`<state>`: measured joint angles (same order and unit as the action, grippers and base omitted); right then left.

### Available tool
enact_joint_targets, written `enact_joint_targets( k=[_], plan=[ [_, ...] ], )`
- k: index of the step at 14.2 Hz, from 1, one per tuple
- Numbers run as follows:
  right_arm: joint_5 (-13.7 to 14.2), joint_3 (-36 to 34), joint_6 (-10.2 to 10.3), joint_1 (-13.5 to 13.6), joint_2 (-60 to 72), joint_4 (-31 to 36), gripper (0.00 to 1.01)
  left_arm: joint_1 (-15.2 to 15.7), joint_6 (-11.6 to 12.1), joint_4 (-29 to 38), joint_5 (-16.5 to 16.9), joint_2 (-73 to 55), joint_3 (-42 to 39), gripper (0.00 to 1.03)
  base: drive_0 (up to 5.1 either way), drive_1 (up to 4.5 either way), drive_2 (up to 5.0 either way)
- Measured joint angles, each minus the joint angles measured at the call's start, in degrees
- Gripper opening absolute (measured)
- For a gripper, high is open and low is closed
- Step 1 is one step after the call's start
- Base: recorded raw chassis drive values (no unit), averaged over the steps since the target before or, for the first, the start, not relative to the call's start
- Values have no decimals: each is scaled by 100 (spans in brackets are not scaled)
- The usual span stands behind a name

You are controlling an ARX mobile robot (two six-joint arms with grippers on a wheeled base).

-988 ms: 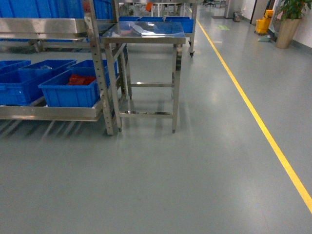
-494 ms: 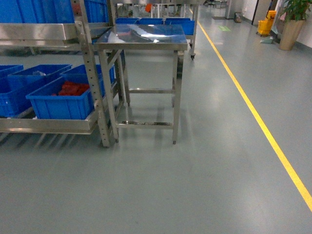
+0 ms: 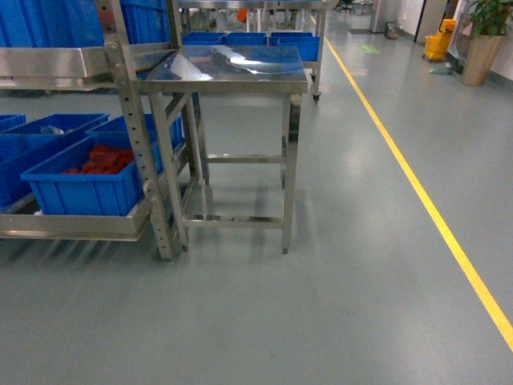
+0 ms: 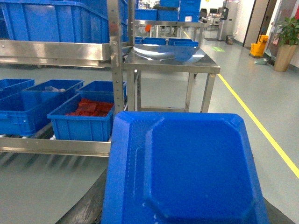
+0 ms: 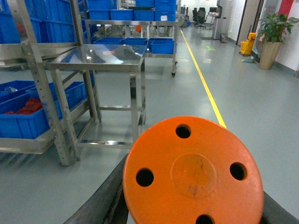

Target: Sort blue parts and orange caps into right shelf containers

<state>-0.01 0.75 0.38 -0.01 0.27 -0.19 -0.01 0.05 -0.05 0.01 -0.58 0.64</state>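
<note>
A blue part (image 4: 187, 172), a flat moulded plastic piece, fills the lower half of the left wrist view, and my left gripper (image 4: 184, 196) is shut on it; one dark finger (image 4: 86, 205) shows at its left edge. An orange cap (image 5: 194, 175), a round disc with several holes, sits in my right gripper (image 5: 191, 186), which is shut on it, dark fingers (image 5: 100, 198) flanking it. Blue crates (image 3: 80, 192) stand on the low shelf at the left; the nearest holds red-orange pieces (image 3: 100, 158). Neither gripper shows in the head view.
A steel rack (image 3: 132, 136) with a perforated post carries the crates, more blue crates (image 4: 51, 21) above. A steel table (image 3: 228, 72) stands beside it. A yellow floor line (image 3: 417, 184) runs on the right. A potted plant (image 3: 481, 40) and a yellow bucket (image 3: 437, 44) stand far back.
In the head view the rack, crates and table have come nearer and slid down-left, as the base rolls forward over the floor.
</note>
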Motion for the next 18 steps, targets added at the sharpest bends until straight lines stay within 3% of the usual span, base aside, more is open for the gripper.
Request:
enact_joint_targets(
  k=[18],
  plan=[
    [-2,0,2,0,0,-24,45,0,0,-39,-4,0,0,41,0,420,-420]
  ],
)
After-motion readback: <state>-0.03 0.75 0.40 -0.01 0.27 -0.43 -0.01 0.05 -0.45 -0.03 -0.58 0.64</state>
